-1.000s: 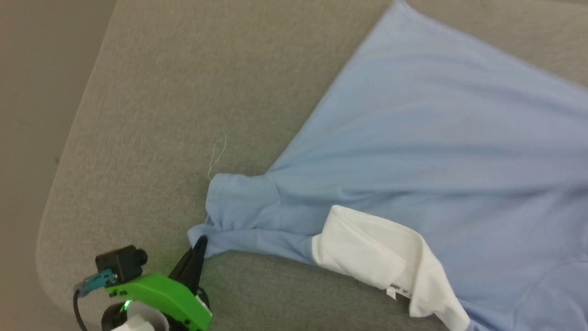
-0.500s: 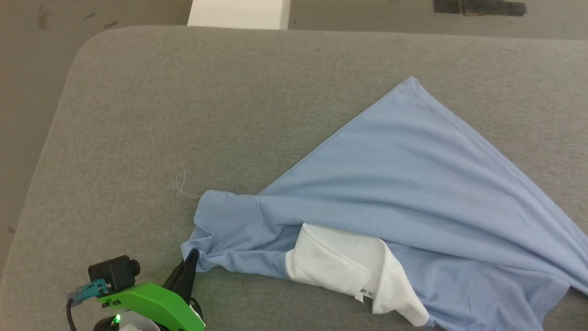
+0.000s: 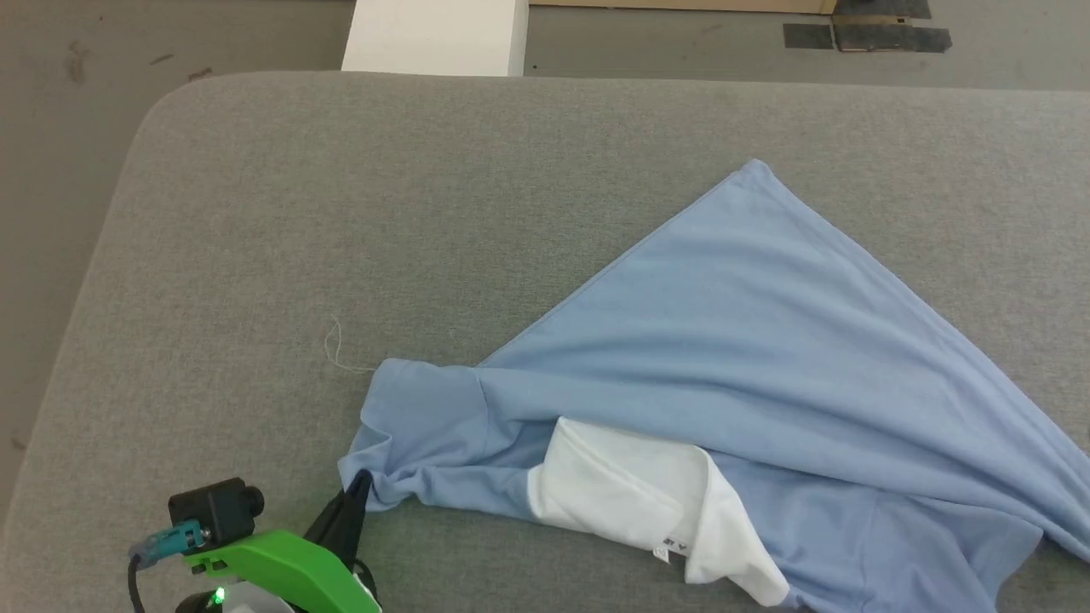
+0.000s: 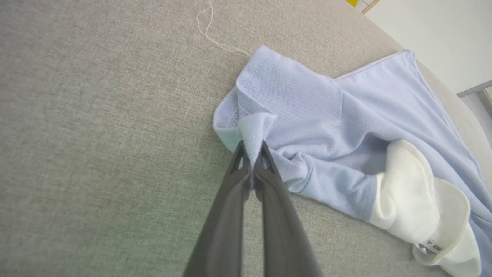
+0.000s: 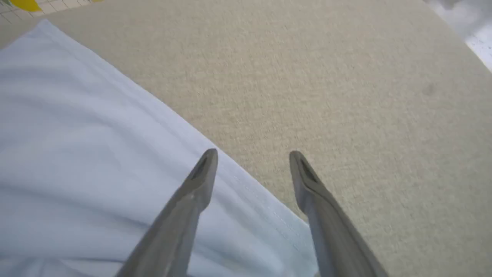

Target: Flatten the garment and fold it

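Observation:
The garment (image 3: 749, 358), a light blue polo shirt, lies spread across the grey padded table (image 3: 358, 204), its white collar (image 3: 630, 498) folded over near the front edge. My left gripper (image 3: 358, 484) sits at the lower left, shut on a bunched sleeve edge (image 4: 251, 132) of the garment (image 4: 326, 115); the left wrist view shows the cloth pinched between both dark fingers (image 4: 230, 207). In the right wrist view my right gripper (image 5: 253, 156) stands open above the garment's hemmed edge (image 5: 115, 154), nothing between its fingers.
A loose white thread (image 3: 336, 349) lies on the table left of the sleeve. The table's rounded far-left corner (image 3: 170, 102) borders bare floor. A white block (image 3: 434, 34) stands behind the far edge, with dark tape marks (image 3: 877, 34) on the floor.
The head camera has tilted up, bringing the table's far edge and the floor into view. The left gripper keeps its hold on the sleeve.

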`<state>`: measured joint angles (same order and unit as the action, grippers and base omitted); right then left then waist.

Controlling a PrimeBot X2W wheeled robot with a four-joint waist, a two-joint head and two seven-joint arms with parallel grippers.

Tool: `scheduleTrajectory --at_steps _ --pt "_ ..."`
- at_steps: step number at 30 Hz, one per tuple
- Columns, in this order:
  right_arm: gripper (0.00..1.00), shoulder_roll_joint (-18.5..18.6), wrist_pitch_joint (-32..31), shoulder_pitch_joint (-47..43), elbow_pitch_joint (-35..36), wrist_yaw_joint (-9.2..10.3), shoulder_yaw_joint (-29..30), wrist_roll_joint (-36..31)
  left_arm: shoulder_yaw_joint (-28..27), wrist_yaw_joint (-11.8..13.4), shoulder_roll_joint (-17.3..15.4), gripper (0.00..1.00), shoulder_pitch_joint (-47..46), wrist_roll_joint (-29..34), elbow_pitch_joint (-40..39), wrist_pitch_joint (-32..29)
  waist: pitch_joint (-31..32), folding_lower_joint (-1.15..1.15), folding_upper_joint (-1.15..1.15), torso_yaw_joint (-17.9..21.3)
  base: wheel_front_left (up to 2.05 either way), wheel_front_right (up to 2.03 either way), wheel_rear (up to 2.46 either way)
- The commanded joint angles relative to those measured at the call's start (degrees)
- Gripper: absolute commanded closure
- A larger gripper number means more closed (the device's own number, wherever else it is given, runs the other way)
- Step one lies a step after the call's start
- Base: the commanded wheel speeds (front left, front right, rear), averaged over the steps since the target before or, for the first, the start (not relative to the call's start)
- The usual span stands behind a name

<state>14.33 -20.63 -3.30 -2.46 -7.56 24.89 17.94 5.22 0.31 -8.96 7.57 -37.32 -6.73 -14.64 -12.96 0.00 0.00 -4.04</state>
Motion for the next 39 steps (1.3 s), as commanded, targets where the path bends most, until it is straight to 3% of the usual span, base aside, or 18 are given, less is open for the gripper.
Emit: scheduleTrajectory --at_steps 1,8,13,16,20,24,33,34,35,37,38,39 --pt "0.00 0.9 3.7 3.0 0.7 0.08 -2.1 0.4 0.2 -0.1 -0.3 1.00 0.2 0.0 0.0 -0.3 -0.3 0.00 0.00 -0.4 0.00 0.00 0.00" --pt "0.00 3.4 17.9 17.5 -2.1 0.08 -15.1 1.3 1.0 -0.6 -0.1 1.00 -1.3 -0.1 0.7 0.0 -2.5 0.00 0.00 -2.5 0.00 0.00 0.00" --pt "0.00 4.7 18.8 29.8 -10.7 0.08 -25.3 2.0 2.0 -1.3 0.2 1.00 -3.5 0.1 1.4 0.3 -5.8 0.00 0.00 -5.2 0.00 0.00 0.00" --pt "0.00 5.2 17.5 36.7 -17.4 0.08 -28.2 1.7 2.5 -1.7 0.6 1.00 -4.9 0.1 2.1 0.6 -7.7 0.00 0.00 -7.0 0.00 0.00 0.00" --pt "0.00 5.3 12.9 44.9 -27.2 0.08 -29.5 1.1 3.5 -2.4 1.2 1.00 -6.6 0.1 3.4 1.2 -9.9 0.00 0.00 -9.7 0.00 0.00 0.00" --pt "0.00 5.3 3.9 51.1 -35.2 0.08 -30.2 0.0 4.4 -3.1 1.8 1.00 -8.0 0.0 4.8 1.9 -11.7 0.00 0.00 -11.9 0.00 0.00 0.00" --pt "0.02 4.1 -13.9 57.6 -44.2 0.08 -29.9 -3.2 5.4 -3.9 2.4 1.00 -9.6 -0.3 7.3 3.4 -13.4 0.00 0.00 -13.6 0.00 0.00 0.00" --pt "0.51 4.2 -16.0 57.9 -44.8 0.08 -30.2 -4.2 5.4 -3.9 2.5 1.00 -9.7 -0.3 7.5 3.5 -13.4 0.00 0.00 -13.6 0.00 0.00 0.00" --pt "0.64 4.3 -17.9 58.0 -45.3 0.08 -30.6 -5.2 5.5 -3.9 2.5 1.00 -9.7 -0.3 7.6 3.6 -13.4 0.00 0.00 -13.6 0.00 0.00 0.00" --pt "0.79 4.5 -21.6 58.0 -45.7 0.08 -31.5 -7.2 5.6 -3.9 2.5 1.00 -9.8 -0.4 7.9 3.8 -13.2 0.00 0.00 -13.3 0.00 0.00 0.00" --pt "0.96 4.6 -22.8 57.8 -45.5 0.08 -32.2 -8.0 5.6 -4.0 2.5 1.00 -9.8 -0.5 8.0 3.8 -13.1 0.00 0.00 -13.1 0.00 0.00 0.00" --pt "1.00 4.5 -23.2 57.6 -45.0 0.08 -32.6 -8.3 5.6 -4.0 2.4 1.00 -9.8 -0.4 8.0 3.8 -12.9 0.00 0.00 -12.9 0.00 0.00 0.00"
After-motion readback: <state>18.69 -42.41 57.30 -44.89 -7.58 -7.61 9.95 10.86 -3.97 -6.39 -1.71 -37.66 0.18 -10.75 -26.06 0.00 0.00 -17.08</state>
